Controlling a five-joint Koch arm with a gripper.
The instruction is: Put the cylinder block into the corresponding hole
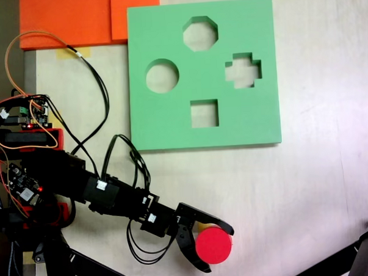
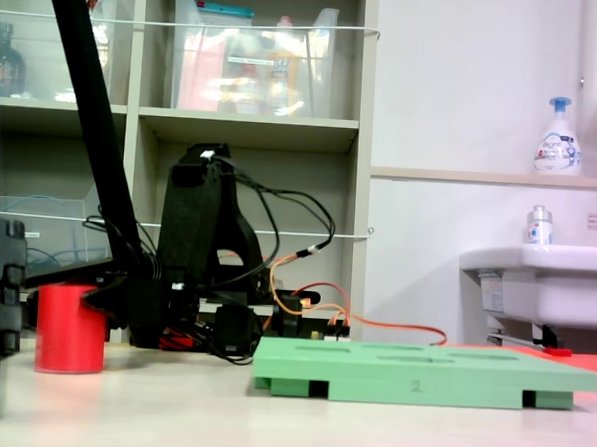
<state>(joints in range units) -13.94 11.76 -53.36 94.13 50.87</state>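
We take the square green foam board (image 1: 165, 123) as our landmark. In a fixed view from above, the short red foam cylinder block (image 1: 213, 245) stands well below the board's lower edge, on the pale tabletop (image 1: 308, 193); from the side it rests upright on that surface (image 2: 70, 329), clear to the left of the board (image 2: 426, 373). The black gripper (image 1: 217, 249) has its fingers spread around the block, one curving above it and one below, each close against its side; we cannot tell whether they are pressing yet.

The circular cutout (image 1: 162, 76) lies near the board's left edge, with the octagonal cutout (image 1: 200, 33) just up and to the right of it.

We judge these risks:
- A loose or off-centre hold could let the soft block tilt or slip on lifting.
- Carried too low, the block could catch the board's raised edge and shove the light board.
- A slight misaim could land it on the rim, or over the octagon.
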